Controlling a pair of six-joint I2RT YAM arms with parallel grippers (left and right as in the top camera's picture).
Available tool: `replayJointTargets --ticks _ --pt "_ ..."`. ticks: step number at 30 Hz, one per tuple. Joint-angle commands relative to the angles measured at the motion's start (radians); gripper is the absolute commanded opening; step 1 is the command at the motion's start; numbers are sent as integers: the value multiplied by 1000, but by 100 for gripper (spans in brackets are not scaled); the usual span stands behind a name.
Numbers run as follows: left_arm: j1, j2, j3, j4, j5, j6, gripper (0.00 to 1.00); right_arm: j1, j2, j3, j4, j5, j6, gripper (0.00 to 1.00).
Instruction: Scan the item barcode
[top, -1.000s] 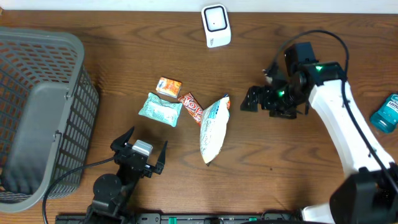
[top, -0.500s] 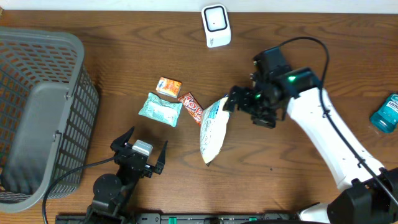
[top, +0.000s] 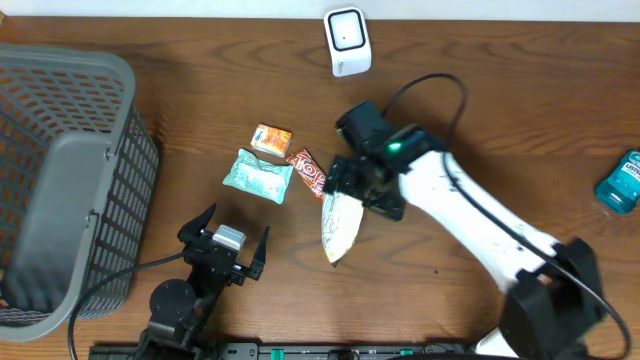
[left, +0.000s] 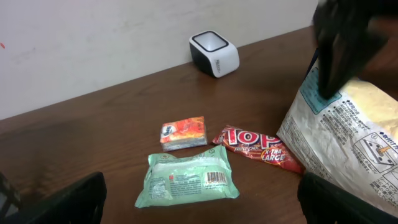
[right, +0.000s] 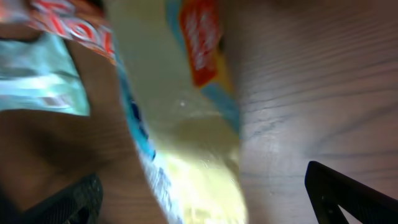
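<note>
A white and yellow snack bag (top: 338, 225) lies mid-table, and its printed back shows in the left wrist view (left: 348, 137). My right gripper (top: 352, 190) hangs open over the bag's upper end. In the blurred right wrist view the bag (right: 186, 143) fills the gap between the spread fingers of the right gripper (right: 205, 199), which are not closed on it. The white barcode scanner (top: 347, 42) stands at the back edge. My left gripper (top: 225, 240) rests open near the front, holding nothing.
A red candy bar (top: 308, 172), a mint-green pack (top: 258, 175) and a small orange pack (top: 272, 139) lie left of the bag. A grey mesh basket (top: 60, 180) fills the left side. A teal bottle (top: 620, 182) lies at the far right.
My right arm has swept left across the table and now hangs over the snack bag's upper end, jaws still wide. The left arm has not moved.
</note>
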Motion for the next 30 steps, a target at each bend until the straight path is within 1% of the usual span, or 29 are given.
replayJointTargets --ticks 1,4,5,6,7,8,9,10,12,13,16,18,20,22,25,27,30 --pt "-4 -2 -16 -25 6 -13 98 32 73 9 12 31 43 99" --pt "-4 -2 -16 -25 6 -13 98 35 133 9 27 31 43 99" --pt "-4 -2 -16 -25 6 -13 98 33 150 9 29 32 43 94" --pt "-4 -2 -16 -25 6 -13 98 31 170 9 29 31 42 87" --pt "-4 -2 -16 -25 6 -13 98 29 183 9 26 30 42 73" --pt "-4 -2 -16 -25 6 -13 98 27 193 9 21 30 42 54" --pt "-4 -2 -16 -25 6 -13 98 24 200 9 12 31 42 36" --pt "-4 -2 -16 -25 6 -13 98 21 201 9 1 31 41 23" --pt "-4 -2 -16 -25 6 -13 98 11 199 10 -9 31 23 10" --pt "-4 -2 -16 -25 6 -13 98 5 195 10 -11 31 1 2" --pt "-4 -2 -16 -25 6 -13 98 -35 183 10 -16 12 -103 1" --pt "-4 -2 -16 -25 6 -13 98 -72 181 10 -3 -81 -244 1" --pt "-4 -2 -16 -25 6 -13 98 -118 180 10 13 -237 -444 1" --pt "-4 -2 -16 -25 6 -13 98 -175 180 10 14 -449 -685 1" --pt "-4 -2 -16 -25 6 -13 98 -264 180 10 -34 -749 -1031 1" --pt "-4 -2 -16 -25 6 -13 98 -320 180 10 -82 -846 -1146 1" --pt "-4 -2 -16 -25 6 -13 98 -390 180 9 -132 -944 -1262 1"
